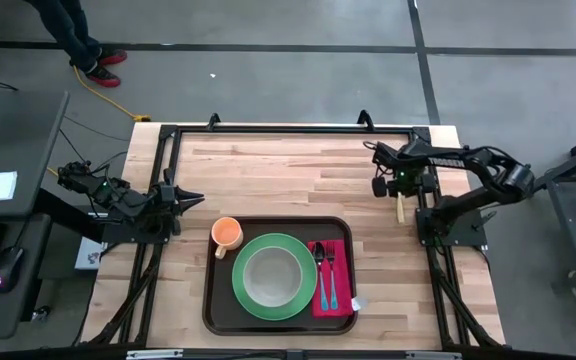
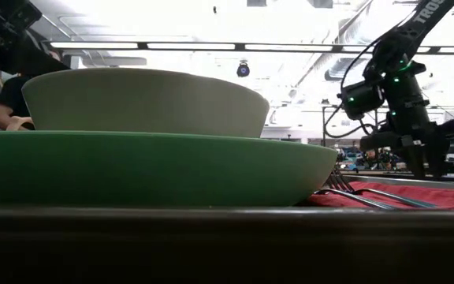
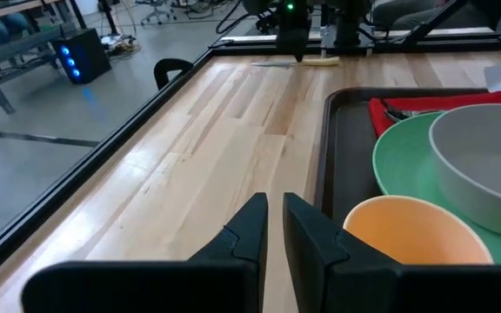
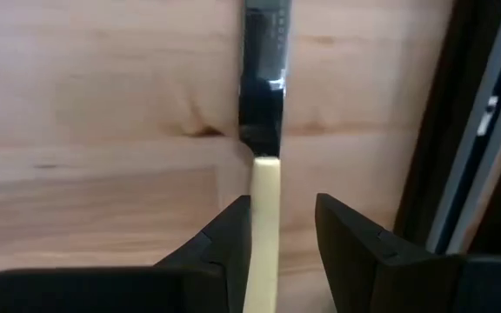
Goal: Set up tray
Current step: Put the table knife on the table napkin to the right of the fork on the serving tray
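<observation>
I see the right gripper (image 4: 281, 228) at two o'clock, jaws narrowly straddling a cream-handled knife (image 4: 263, 130) — grip unconfirmed. The left gripper (image 3: 272, 228) waits at nine o'clock beside the tray (image 1: 213, 305), jaws narrowly parted, empty.

I see even, bright light from overhead; the ceiling strip lights (image 2: 211, 46) blow out to white glare in the low view. There the green plate (image 2: 148, 167) and the bowl (image 2: 144, 101) loom soft and close, and the tray (image 2: 227, 241) rim is a dark blur. Beyond my right fingers (image 4: 220, 243), the knife (image 4: 263, 130) blade glints. Shadows on the tabletop (image 1: 298, 170) stay faint.
</observation>
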